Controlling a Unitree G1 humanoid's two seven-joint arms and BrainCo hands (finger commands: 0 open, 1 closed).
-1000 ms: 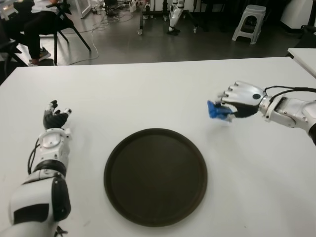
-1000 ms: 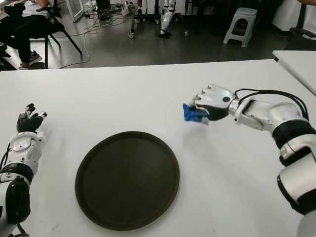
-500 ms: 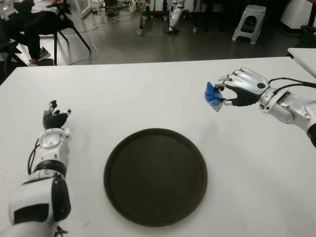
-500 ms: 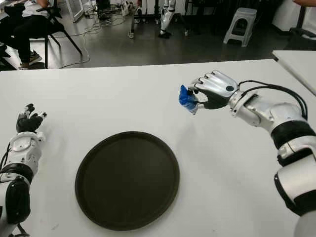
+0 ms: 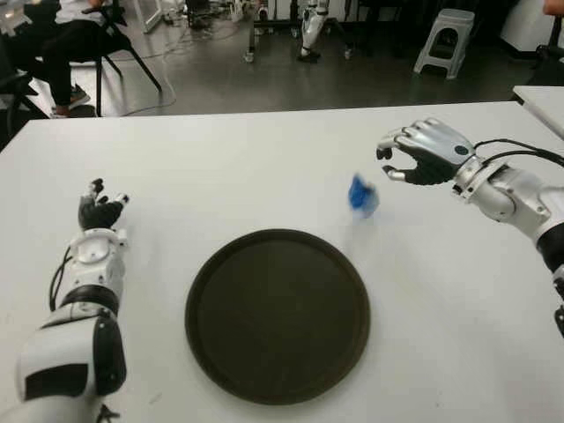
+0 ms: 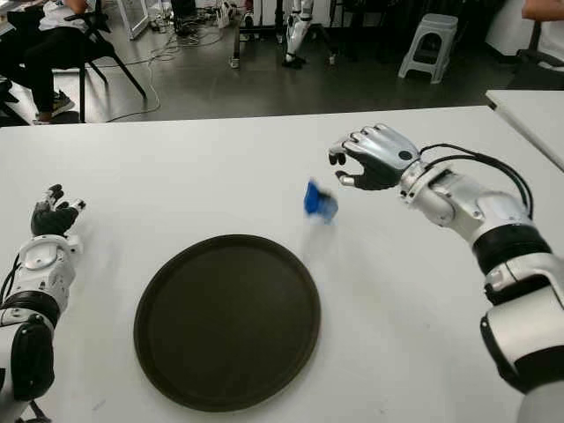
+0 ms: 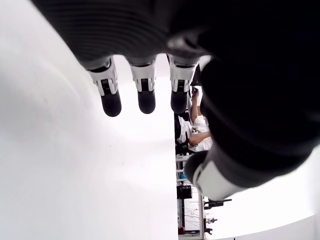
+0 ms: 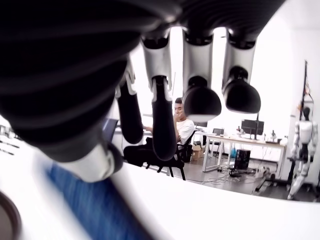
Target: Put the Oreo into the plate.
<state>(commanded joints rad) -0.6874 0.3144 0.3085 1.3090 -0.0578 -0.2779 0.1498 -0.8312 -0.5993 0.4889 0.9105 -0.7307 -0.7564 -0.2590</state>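
Right hand (image 5: 421,155) sits above the white table (image 5: 264,167), at about 2 o'clock from the plate (image 5: 278,315), palm down, fingers (image 8: 202,102) curled loosely with a gap to the thumb, nothing between them; my wrist view confirms empty fingers. Oreo (image 5: 361,195), a small blue packet, is free of my hand, motion-blurred, just at 8 o'clock of my fingertips and near the plate's rim at its 1 o'clock, outside the plate. Can't tell whether it touches the table or is in the air. In my right wrist view it shows as a blue smear (image 8: 92,202) below the thumb. Plate is a dark round tray, flat on the table, centre-front, with nothing on it. Left hand (image 5: 99,210) shows far over at 9–10 o'clock of the plate, low over the table, fingers (image 7: 110,102) extended and relaxed, holding nothing; can't tell contact with the table. Beyond the far table edge: grey floor, a person seated on a black chair (image 5: 115,44) at 11 o'clock, a white stool (image 5: 445,40) at 1 o'clock, and the legs of another robot (image 5: 313,26) near 12 o'clock. Corner of a second white table (image 5: 542,97) at 2 o'clock.
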